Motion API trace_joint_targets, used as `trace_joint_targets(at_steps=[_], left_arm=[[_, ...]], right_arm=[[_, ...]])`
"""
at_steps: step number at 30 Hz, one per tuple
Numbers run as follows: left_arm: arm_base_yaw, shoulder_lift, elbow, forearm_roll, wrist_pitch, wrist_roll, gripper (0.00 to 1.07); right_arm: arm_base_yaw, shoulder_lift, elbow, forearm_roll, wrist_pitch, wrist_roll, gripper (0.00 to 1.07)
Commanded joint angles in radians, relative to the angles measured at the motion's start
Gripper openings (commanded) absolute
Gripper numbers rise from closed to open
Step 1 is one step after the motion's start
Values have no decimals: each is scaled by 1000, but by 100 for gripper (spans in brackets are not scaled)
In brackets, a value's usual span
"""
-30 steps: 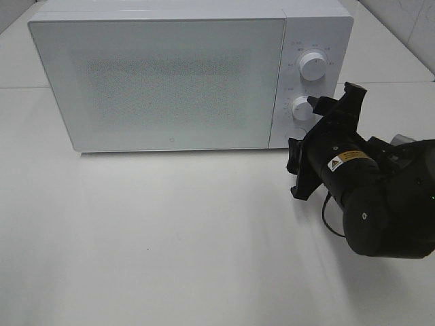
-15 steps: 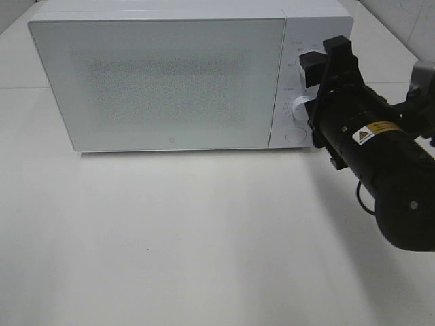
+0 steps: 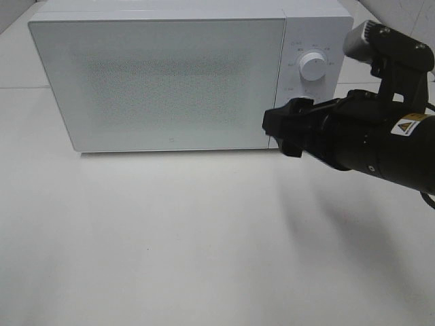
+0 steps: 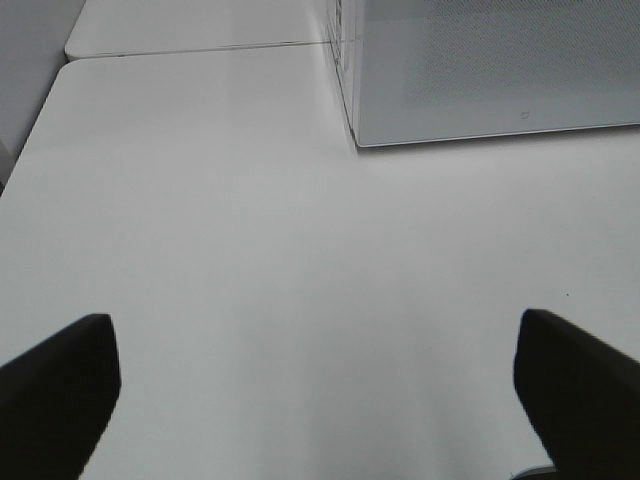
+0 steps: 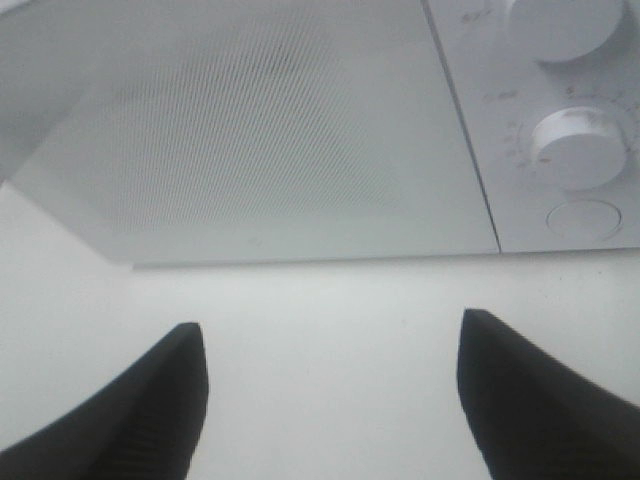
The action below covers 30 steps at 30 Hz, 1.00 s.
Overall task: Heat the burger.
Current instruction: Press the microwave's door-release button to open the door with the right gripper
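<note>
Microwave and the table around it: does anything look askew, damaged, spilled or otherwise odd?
Nothing stands out. The microwave sits level on the white table. Its door is shut flush, and the upper knob and lower knob are in place. No dents or spills show. The burger is not in view.

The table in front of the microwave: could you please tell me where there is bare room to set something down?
The table is bare along the whole microwave door, down to the near edge, and beside the microwave's left wall. It is crowded only at the right, where the right arm hangs before the control panel.
</note>
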Motion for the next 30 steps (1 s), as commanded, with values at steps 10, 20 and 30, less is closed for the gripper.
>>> trace_joint_targets(at_steps=[10,20,30], left_arm=[[-2,-15,1,-2,-15,-6,105],[-2,-15,1,-2,-15,-6,105],[-2,-15,1,-2,-15,-6,105]], right_arm=[[-174,-68,-148,-271,591,32,67],[-579,-68,-256,-709,979,316,83],[-595,-292,-237,-657,1236,298,81]])
